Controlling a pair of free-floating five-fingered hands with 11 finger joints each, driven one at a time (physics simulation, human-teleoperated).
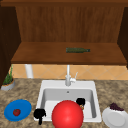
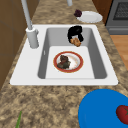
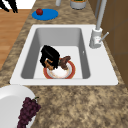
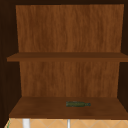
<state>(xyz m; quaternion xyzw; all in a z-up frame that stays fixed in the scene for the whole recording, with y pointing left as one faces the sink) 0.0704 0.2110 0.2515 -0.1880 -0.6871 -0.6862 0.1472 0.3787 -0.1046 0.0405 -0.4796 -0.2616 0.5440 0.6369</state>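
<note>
Nearest the front, we see our left hand [image 1: 39,114] hanging over the sink's front edge, fingers drooping loosely and holding nothing. Beside it sits a red ball [image 1: 67,114]. Farther in, our right hand [image 1: 80,102] is curled around a small brown, crusty piece of food [image 2: 75,41], lifted just above the red-rimmed plate [image 2: 78,66] in the sink [image 2: 105,75]. Darker food [image 2: 63,62] lies on that plate. On the shelf behind lies a green bottle [image 1: 77,50].
</note>
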